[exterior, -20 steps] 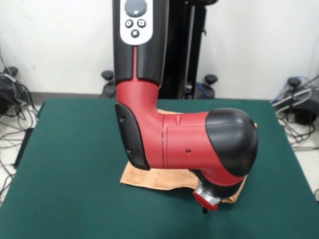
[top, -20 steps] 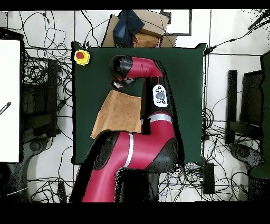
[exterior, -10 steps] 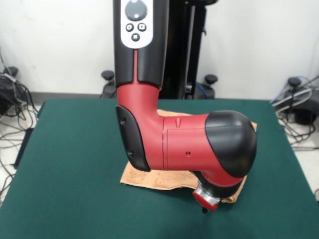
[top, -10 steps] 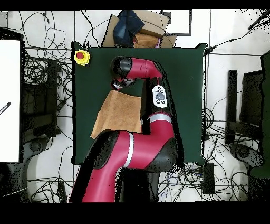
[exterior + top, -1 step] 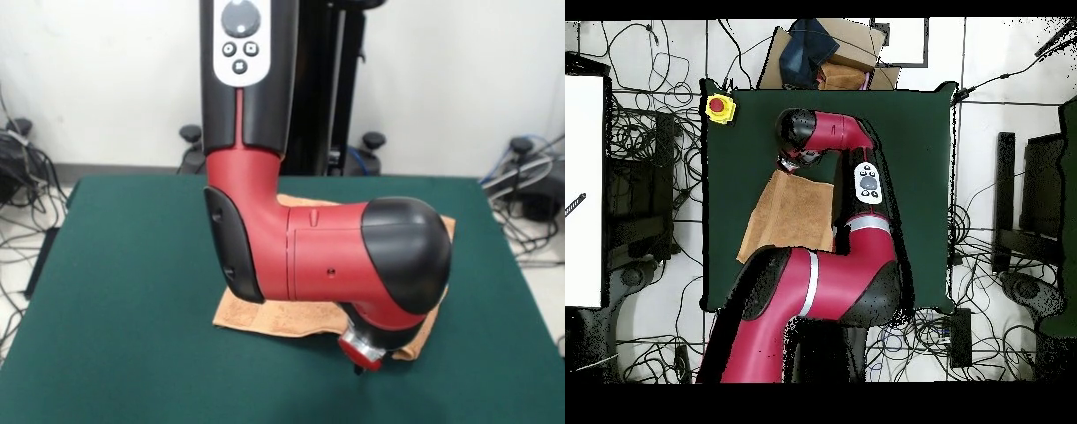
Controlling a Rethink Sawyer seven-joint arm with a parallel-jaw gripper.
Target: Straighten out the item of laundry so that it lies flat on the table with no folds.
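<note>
The peach-orange item of laundry [image 5: 282, 316] lies on the dark green table [image 5: 132, 265], mostly hidden behind my red arm in the front view. From overhead the towel [image 5: 793, 212] spreads as a slanted, roughly four-sided sheet on the table [image 5: 905, 130]. Its front edge looks rumpled in the front view, near my wrist. My gripper [image 5: 359, 366] points down at the towel's near right corner, with only a dark tip showing under the red wrist. In the overhead view the gripper [image 5: 787, 161] sits at the towel's upper corner, under the arm's head.
A yellow box with a red button [image 5: 719, 107] sits on the table's corner. A cardboard box with dark cloth [image 5: 827, 55] stands just beyond the table edge. Cables cover the floor all round, and a white board [image 5: 583, 190] stands at the left.
My wrist has edged slightly left in the front view. The towel lies as before.
</note>
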